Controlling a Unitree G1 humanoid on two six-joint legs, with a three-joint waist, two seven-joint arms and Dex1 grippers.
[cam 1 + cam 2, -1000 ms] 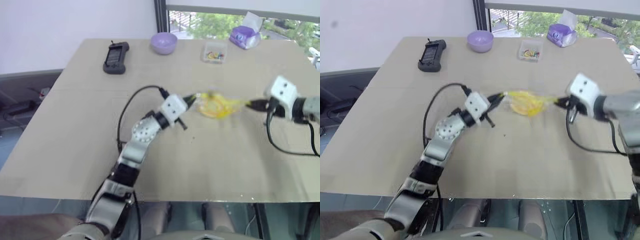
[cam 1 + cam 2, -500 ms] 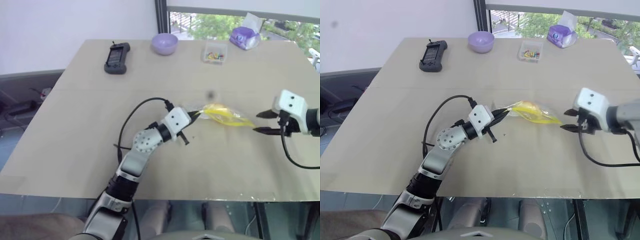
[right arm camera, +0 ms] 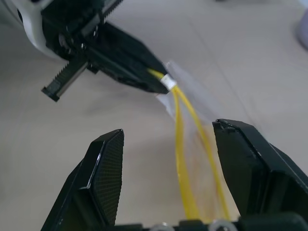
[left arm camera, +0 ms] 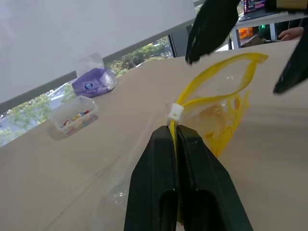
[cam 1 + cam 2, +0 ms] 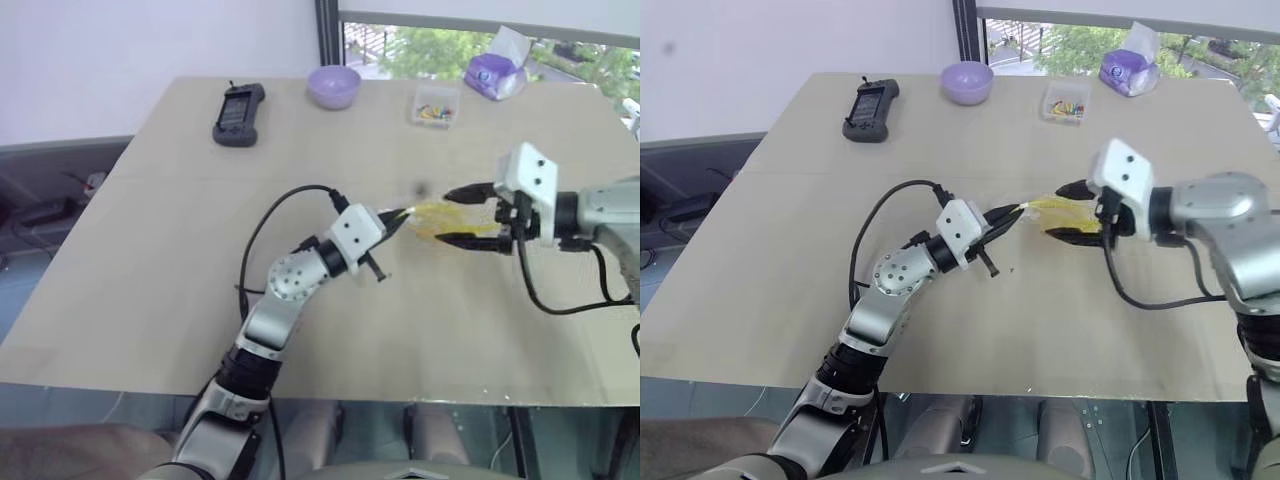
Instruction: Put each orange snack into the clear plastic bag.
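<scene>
Two grippers: both work at one bag, above the middle of the table (image 5: 150,300).
Left gripper (image 5: 393,217): its fingers are pressed together on the slider end of the yellow seal strip, so it holds the clear plastic bag (image 5: 440,218) by one corner of the mouth.
Clear plastic bag: it hangs lifted over the table centre, between the two grippers, with its mouth pulled a little open.
Orange snack (image 4: 219,126): an orange shape seems to lie inside the bag, but it is blurred behind the plastic.
Right gripper (image 5: 462,214): its fingers stand wide apart, one on each side of the free end of the bag, and hold nothing.
Risk one: if the right fingers close beside the strip and catch only thin film, the bag may slip out or tear.
Risk two: a hard pull to the right can drag the strip out of the left grip, and then the bag drops and the snack may roll out.
Change: a second ago the right gripper pinched the far end of the bag; it let go, drew away toward the right edge, and is now back at the bag with the fingers spread. The left grip is the same.
</scene>
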